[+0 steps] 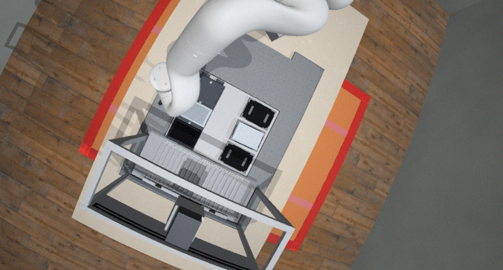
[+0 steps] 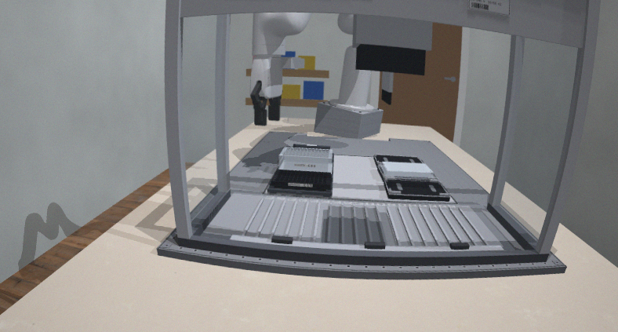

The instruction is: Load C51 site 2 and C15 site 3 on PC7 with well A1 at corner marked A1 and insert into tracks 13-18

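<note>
Black fingers of the gripper [image 2: 267,110] hang apart and empty, raised above the carrier PC7 [image 2: 301,187], which lies on the apron at five o'clock from them, loaded with two plates.

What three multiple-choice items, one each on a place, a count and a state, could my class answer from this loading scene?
1. Where is the plate carrier? A on the apron; B inside the rails; C in a nest.
2. How many nests hold a plate? A none; B one; C three.
3. The claw is: A shut on a plate; B shut on the handle; C open, empty.

1 A: the plate carrier lies short of the rails.
2 B: only the middle nest holds one.
3 C: the claw hangs with fingers apart, above everything.
</note>
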